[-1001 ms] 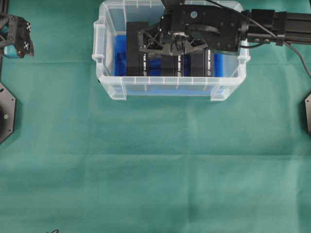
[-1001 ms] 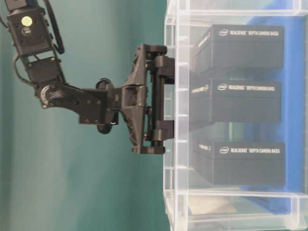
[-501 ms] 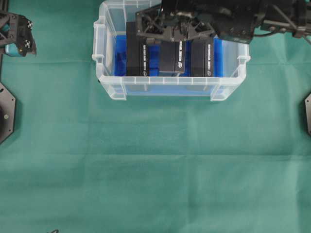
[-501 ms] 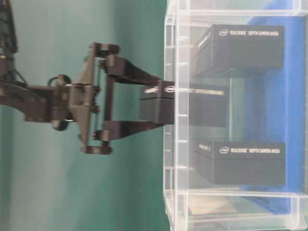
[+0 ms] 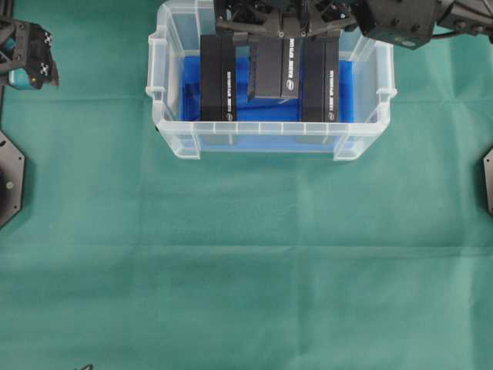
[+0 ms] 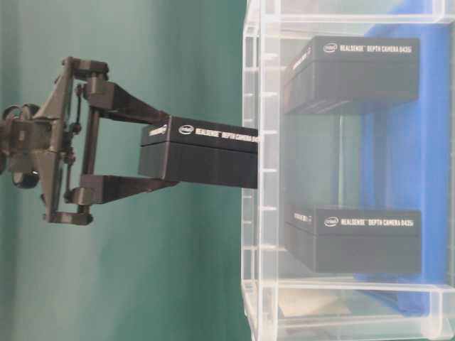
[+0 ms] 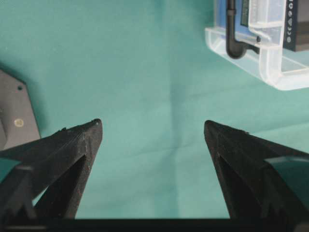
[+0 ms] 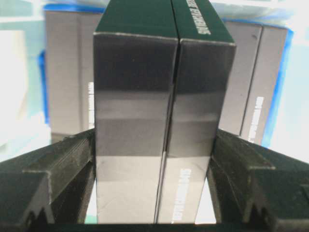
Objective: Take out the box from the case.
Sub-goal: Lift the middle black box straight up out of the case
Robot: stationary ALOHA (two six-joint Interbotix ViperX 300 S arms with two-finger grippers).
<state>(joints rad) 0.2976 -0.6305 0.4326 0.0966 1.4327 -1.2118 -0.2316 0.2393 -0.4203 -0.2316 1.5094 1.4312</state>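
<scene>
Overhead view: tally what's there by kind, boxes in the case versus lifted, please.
Black boxes resting in the case: 2, the left box and the right box
Black boxes held by the right gripper: 1, the lifted box
Clear cases: 1
Total: 4

A gap lies open in the case [image 5: 163, 116] between two standing boxes [image 5: 217, 77]; the green bench [image 5: 246, 262] before it is bare

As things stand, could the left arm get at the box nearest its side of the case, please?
Probably yes: the left claw is open and idle beside the case, that box stands uncovered, and the right claw is busy lifting the middle box.
</scene>
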